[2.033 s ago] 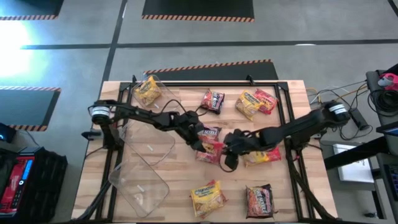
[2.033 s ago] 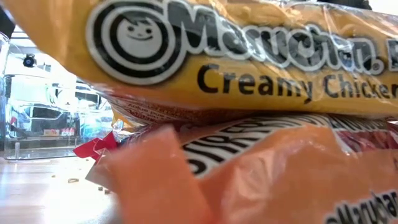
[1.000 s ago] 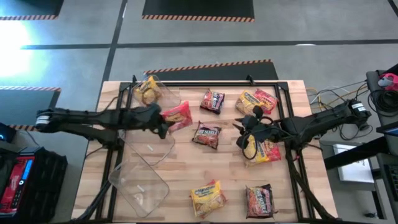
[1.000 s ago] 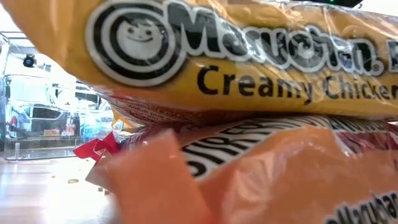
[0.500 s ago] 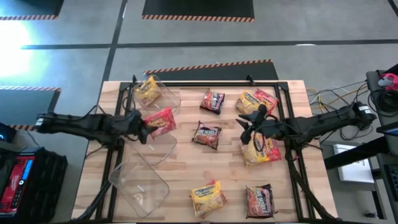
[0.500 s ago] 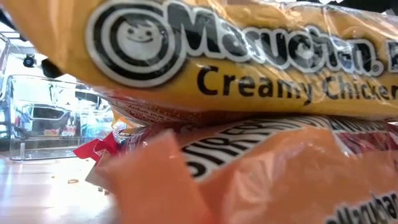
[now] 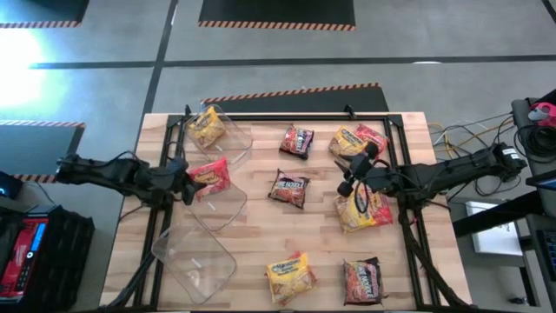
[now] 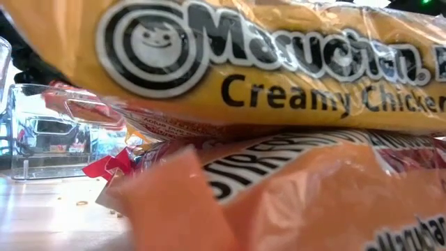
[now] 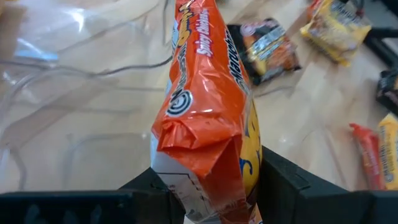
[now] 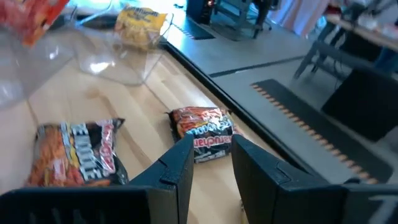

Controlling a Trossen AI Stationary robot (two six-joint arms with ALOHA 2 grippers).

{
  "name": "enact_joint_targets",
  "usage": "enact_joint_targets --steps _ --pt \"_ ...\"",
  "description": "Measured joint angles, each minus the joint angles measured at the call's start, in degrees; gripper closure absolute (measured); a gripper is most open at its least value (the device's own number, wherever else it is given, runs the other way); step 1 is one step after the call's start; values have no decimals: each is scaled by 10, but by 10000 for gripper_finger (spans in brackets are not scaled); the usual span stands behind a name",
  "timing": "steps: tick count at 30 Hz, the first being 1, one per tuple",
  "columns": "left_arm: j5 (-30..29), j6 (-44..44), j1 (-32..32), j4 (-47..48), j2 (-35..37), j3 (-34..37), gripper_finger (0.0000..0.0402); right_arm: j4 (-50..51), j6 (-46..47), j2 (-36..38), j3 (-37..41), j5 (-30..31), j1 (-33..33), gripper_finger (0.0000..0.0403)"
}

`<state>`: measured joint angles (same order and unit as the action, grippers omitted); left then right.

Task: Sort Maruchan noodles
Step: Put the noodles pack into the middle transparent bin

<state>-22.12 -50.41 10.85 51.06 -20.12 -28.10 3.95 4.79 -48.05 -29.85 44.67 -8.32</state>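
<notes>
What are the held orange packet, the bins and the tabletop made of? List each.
Orange packet in the left claw: glossy plastic film, crinkled, with glare. Bins: clear rigid plastic, apparently; table shows through. Tabletop: pale wood, seemingly butcher-block strips.

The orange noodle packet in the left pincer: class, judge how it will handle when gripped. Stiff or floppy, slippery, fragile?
The orange noodle packet probably stays fairly stiff: pinched at one crimped end by the left pincer, it stands out without drooping. Its glossy, crinkled film looks slippery, so it may slide. The contents are likely brittle under hard squeezing.
</notes>
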Motion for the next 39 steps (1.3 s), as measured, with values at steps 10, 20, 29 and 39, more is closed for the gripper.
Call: enact_joint_targets --steps 10,20,29,39 --pt "-6 -11 0 49 30 0 276 2 -79 -5 -2 29 2 303" --pt "-7 -40 0 49 5 0 276 1 -79 -9 -4 31 3 303" --pt "-8 -84 0 106 -55 -43 276 0 -79 -10 -4 31 3 303" --pt "-13 -192 -1 171 -142 -82 276 0 -79 -10 -4 31 3 303"
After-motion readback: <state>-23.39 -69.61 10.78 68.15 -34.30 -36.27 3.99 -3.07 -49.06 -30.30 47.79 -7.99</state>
